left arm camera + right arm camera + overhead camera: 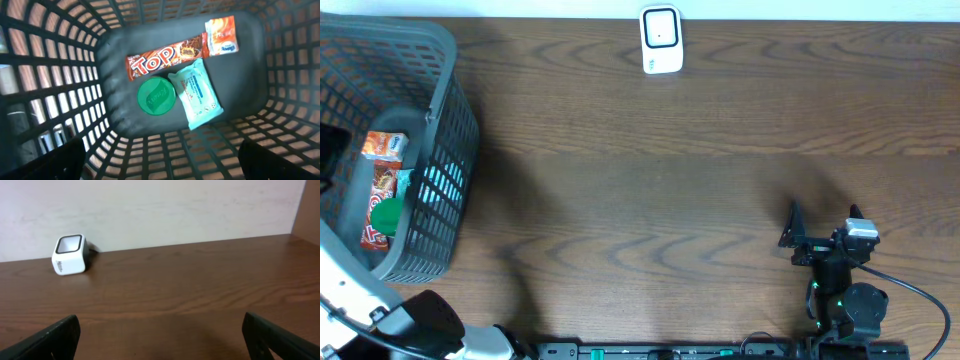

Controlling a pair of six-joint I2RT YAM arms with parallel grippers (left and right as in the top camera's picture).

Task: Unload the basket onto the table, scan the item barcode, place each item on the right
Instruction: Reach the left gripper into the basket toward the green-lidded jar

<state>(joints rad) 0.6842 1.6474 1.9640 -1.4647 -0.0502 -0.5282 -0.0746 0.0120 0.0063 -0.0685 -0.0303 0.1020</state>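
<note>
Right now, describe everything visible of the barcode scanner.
The barcode scanner is a small white box with rounded corners, plastic by its look, with a pale square window framed in black. It stands on the brown wooden table, at the far edge near the pale wall. Nothing else visibly touches it.

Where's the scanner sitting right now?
The scanner stands at the far edge of the table, near centre in the overhead view, by the wall, well right of the basket.
</note>
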